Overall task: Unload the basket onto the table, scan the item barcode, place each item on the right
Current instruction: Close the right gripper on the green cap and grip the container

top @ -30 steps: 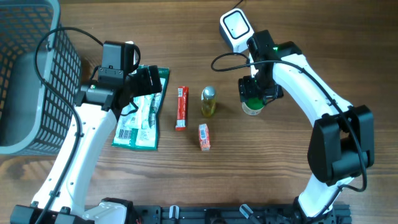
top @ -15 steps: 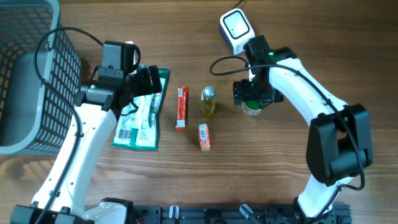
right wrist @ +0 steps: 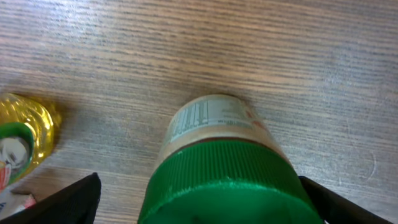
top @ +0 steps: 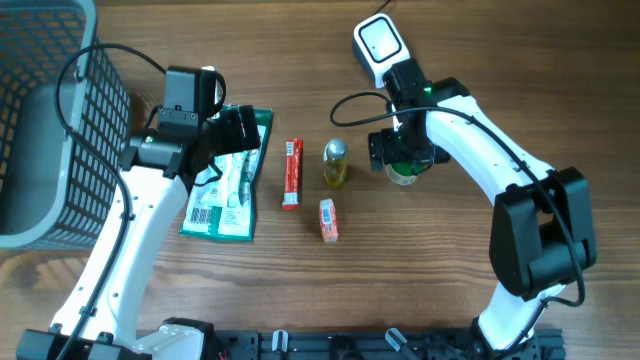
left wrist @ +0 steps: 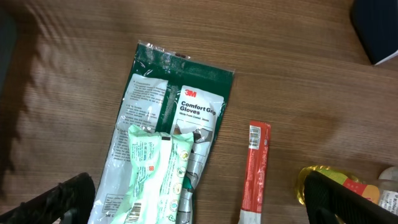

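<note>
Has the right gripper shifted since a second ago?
Yes: the right gripper has slid toward the yellow bottle, which stayed put.

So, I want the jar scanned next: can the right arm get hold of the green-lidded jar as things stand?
Probably yes: the right gripper hangs open just over the jar, one finger on either side of it, nothing in between.

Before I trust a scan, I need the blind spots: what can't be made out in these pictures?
Barcode on the jar: in the right wrist view the label print is too small; overhead, the right pincer covers it.
The glove packet: lower end cut by the left wrist view's bottom edge; overhead, the left arm covers its upper part.
The basket: cut off by overhead's left edge.
</note>
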Controlling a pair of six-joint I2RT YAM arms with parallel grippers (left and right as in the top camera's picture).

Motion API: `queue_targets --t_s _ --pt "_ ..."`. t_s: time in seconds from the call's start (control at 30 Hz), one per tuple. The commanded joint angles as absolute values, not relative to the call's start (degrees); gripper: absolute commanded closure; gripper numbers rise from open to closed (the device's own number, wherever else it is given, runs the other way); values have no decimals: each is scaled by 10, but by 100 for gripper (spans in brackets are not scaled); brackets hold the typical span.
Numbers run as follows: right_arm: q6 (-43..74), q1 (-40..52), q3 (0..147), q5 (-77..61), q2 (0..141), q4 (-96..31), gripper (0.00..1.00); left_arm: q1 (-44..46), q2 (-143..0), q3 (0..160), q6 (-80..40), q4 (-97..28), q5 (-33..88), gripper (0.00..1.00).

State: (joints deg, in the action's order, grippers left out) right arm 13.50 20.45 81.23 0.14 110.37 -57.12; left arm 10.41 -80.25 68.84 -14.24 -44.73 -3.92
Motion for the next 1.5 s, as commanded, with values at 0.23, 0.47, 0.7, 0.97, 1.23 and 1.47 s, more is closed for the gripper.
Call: queue_targets --t_s 0.23,0.47,0.7,0.97,1.23,1.47 --pt "186 206 797 41 1097 -573 20 100 -804 690 -142 -446 -35 0" --pt "187 206 770 41 1097 -545 20 100 -804 690 -142 -446 -35 0" --pt "187 206 746 40 1097 -518 24 100 -804 690 -142 -446 -35 0" --pt "197 206 737 39 1097 -496 24 100 -804 690 -142 -446 -35 0" --pt "197 206 721 39 1095 -481 38 100 -804 690 -142 -446 -35 0" --pt "210 206 752 39 1069 -497 48 100 -804 690 -142 -446 -35 0"
